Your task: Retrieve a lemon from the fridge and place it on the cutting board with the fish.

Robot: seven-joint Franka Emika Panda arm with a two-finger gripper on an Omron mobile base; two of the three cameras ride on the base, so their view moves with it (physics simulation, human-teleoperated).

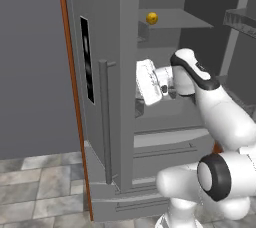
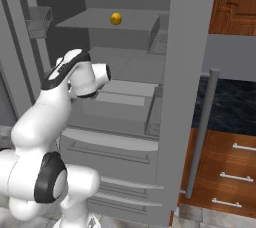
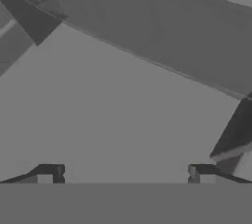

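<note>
The grey fridge [image 1: 107,47] stands open, its partly open half-door with the black display panel [image 1: 88,59] on the left. The lemon [image 1: 152,18], small, round and yellow-orange, rests on the upper grey shelf [image 2: 90,19]; the right base view has the lemon [image 2: 116,19] mid-shelf. My hand [image 1: 149,82] is at the inner side of the left fridge door, lower than the lemon. In the hand view my gripper [image 3: 125,175] is open, its fingertips [image 3: 49,173] wide apart, nothing between them, facing the left door's grey inner side. The cutting board and the fish are out of view.
The open right fridge door [image 2: 185,72] with its bar handle [image 2: 202,132] stands close to my arm's right. Door bins [image 2: 40,22] hang on the left open door. Fridge drawers [image 2: 115,147] lie below. Wooden cabinet drawers [image 2: 225,172] and a dark counter [image 2: 235,102] sit right.
</note>
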